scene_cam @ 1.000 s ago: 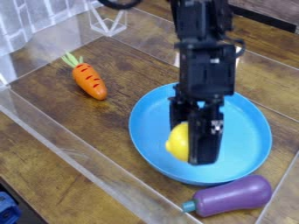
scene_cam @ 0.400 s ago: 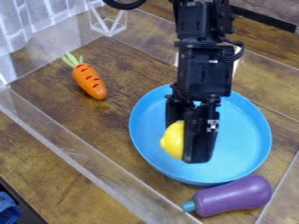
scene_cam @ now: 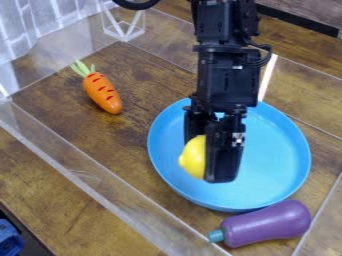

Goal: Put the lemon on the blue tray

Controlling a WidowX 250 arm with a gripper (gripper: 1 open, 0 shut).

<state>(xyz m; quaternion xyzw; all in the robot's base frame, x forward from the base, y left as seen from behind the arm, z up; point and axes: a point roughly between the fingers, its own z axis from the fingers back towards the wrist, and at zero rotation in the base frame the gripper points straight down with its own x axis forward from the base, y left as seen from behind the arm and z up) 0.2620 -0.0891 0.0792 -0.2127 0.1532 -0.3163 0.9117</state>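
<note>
Camera view, looking down at a wooden table [scene_cam: 54,190], shows the black gripper [scene_cam: 209,168] lowered over the blue tray [scene_cam: 287,150], its fingers [scene_cam: 225,162] pointing steeply downward toward the tray's left half. The lemon [scene_cam: 194,157] is pinched between the fingers, which are pressed against it with almost no gap to spare. Most of the lemon's yellow surface is seen bulging out on the left side of the fingers, while its right part is hidden behind the nearer finger. The lemon is placed low inside the tray, just above or on the blue floor near the left rim; whether it actually touches the floor cannot be told from this angle. A carrot [scene_cam: 102,91] with a green top is seen lying on the wood well to the left of the tray, apart from both the tray and the gripper. An eggplant [scene_cam: 265,224] is seen lying just beside the tray's near rim, at the lower right, with its green stem end pointing left.
</note>
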